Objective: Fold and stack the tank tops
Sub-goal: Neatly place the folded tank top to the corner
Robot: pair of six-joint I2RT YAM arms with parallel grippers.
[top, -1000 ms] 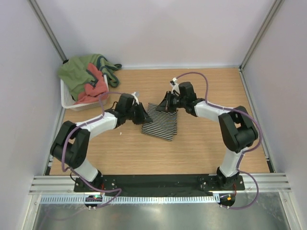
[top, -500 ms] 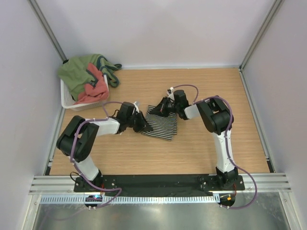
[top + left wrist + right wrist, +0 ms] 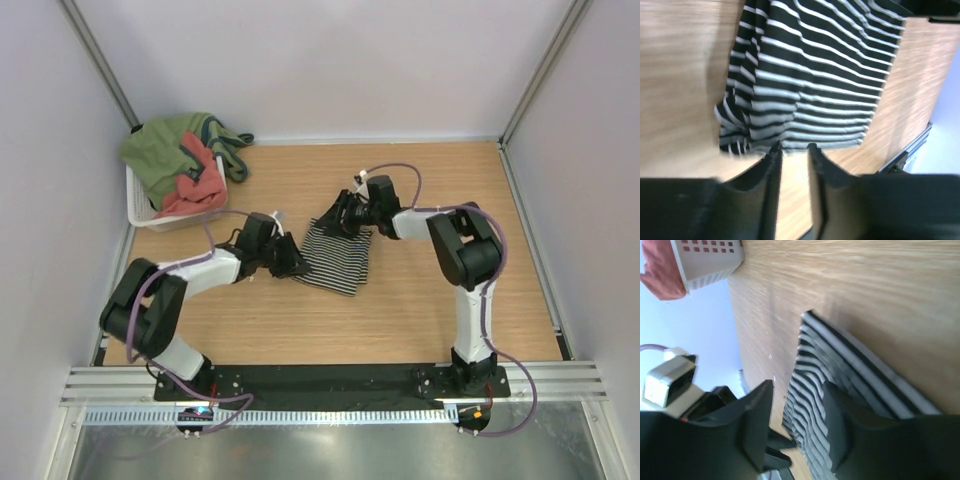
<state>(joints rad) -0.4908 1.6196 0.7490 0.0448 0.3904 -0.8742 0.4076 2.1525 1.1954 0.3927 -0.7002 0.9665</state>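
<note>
Wood-grain counter (image 3: 430, 290) is carrying the striped tank top (image 3: 335, 258), lying folded into a compact rectangle mid-counter, so its fold is looking nearly done. The salmon-red tank top (image 3: 195, 190) is sitting heaped in the white basket (image 3: 150, 217), waiting to be folded and stacked. The left gripper (image 3: 293, 264) is hovering at the cloth's left edge, the right gripper (image 3: 343, 213) at its far edge. Only the wrist views are showing both parted, gripping nothing.
</note>
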